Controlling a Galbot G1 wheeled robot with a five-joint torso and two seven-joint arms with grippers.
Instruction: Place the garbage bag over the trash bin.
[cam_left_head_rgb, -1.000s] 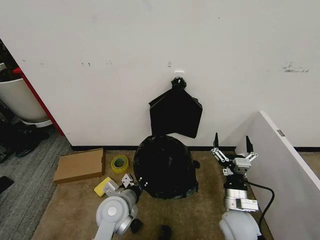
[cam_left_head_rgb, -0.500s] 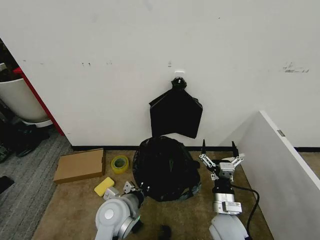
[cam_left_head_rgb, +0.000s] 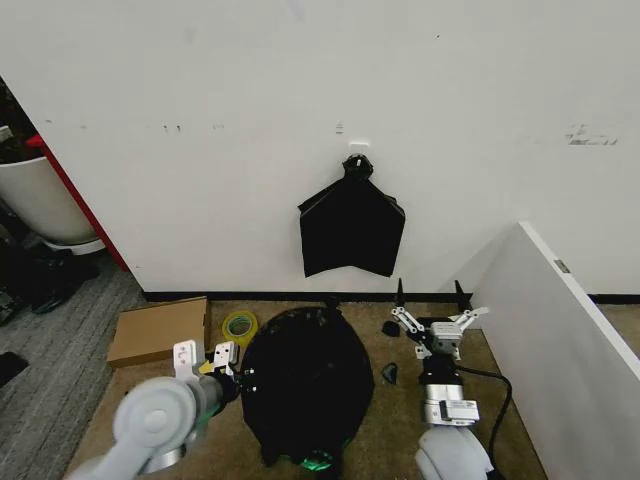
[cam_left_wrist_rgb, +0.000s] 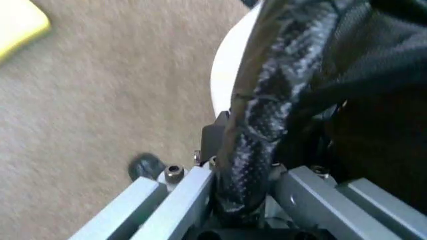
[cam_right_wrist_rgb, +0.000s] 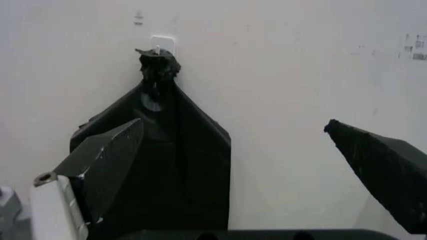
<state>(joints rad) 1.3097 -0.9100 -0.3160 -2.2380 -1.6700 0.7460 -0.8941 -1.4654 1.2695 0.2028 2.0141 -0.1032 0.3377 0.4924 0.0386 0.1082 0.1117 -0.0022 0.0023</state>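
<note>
On the tan carpet before the wall, thin glossy black plastic garbage bag (cam_left_head_rgb: 303, 385), judged light, limp and slippery, is draped over the round white plastic trash bin (cam_left_wrist_rgb: 230, 70), best gripped at its bunched hem, pinched there by left gripper (cam_left_head_rgb: 203, 357); right gripper (cam_left_head_rgb: 429, 296) is spread wide, empty.

Landmark is the trash bin (cam_left_head_rgb: 318, 461), wrapped in the garbage bag (cam_left_head_rgb: 300, 385). To its left lie a tape roll (cam_left_head_rgb: 238, 327), a yellow sponge (cam_left_head_rgb: 207, 366) and a cardboard box (cam_left_head_rgb: 158, 331). To its right the carpet is bare except small black scraps (cam_left_head_rgb: 390, 373), then a white panel (cam_left_head_rgb: 560, 340) blocks.
</note>
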